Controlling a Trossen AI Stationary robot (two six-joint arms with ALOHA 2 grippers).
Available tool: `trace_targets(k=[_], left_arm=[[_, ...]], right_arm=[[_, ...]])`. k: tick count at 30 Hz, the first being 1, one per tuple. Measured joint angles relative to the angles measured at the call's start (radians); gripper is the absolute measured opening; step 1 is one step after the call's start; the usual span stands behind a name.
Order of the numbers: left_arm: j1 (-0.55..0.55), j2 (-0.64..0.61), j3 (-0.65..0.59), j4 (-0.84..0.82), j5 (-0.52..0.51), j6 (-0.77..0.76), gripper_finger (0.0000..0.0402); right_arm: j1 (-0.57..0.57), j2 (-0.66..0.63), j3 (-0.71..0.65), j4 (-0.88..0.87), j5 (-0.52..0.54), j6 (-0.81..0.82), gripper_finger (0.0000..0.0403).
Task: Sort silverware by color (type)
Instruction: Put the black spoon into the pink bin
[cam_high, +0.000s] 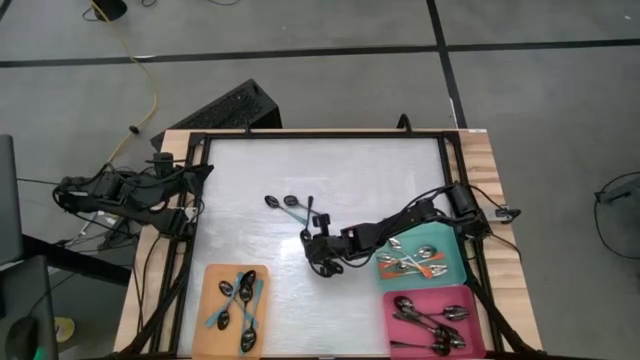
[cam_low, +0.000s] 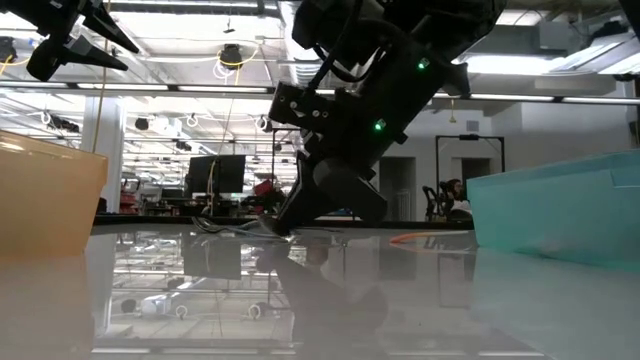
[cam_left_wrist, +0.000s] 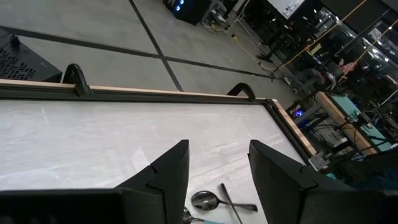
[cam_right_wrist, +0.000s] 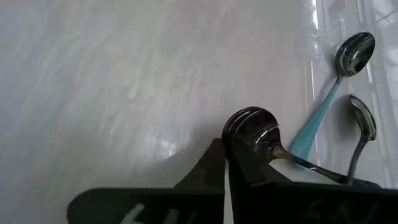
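Now spoon (cam_right_wrist: 252, 134) between right fingers (cam_right_wrist: 208, 168)

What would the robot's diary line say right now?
right gripper: shut on spoon | left gripper: open, waiting at table edge | two spoons left on table

table (cam_high: 260, 200): white top | spoons (cam_high: 289, 204): loose, mid-table | orange tray (cam_high: 212, 275), teal tray (cam_high: 452, 236), pink tray (cam_high: 388, 300): near edge

Dark-handled spoon (cam_right_wrist: 252, 134) pinched in my right jaws, bowl low over the desk, teal-handled spoon (cam_right_wrist: 341, 81) and another dark spoon (cam_right_wrist: 362, 127) lying flat just beside it, other spoons heaped in trays
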Motion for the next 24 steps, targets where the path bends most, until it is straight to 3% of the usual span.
trace_targets(k=[14, 19, 24], left_arm=[[0.0, 0.0, 0.0, 0.0, 0.001, 0.014, 0.0151], [0.0, 0.0, 0.0, 0.0, 0.001, 0.014, 0.0151], [0.0, 0.0, 0.0, 0.0, 0.001, 0.014, 0.0151]], right_arm=[[0.064, 0.0, 0.068, -0.006, 0.101, 0.12, 0.0002], [0.073, -0.003, 0.181, -0.06, 0.098, 0.142, 0.0001], [0.07, -0.003, 0.368, -0.226, 0.097, 0.287, 0.0001]])
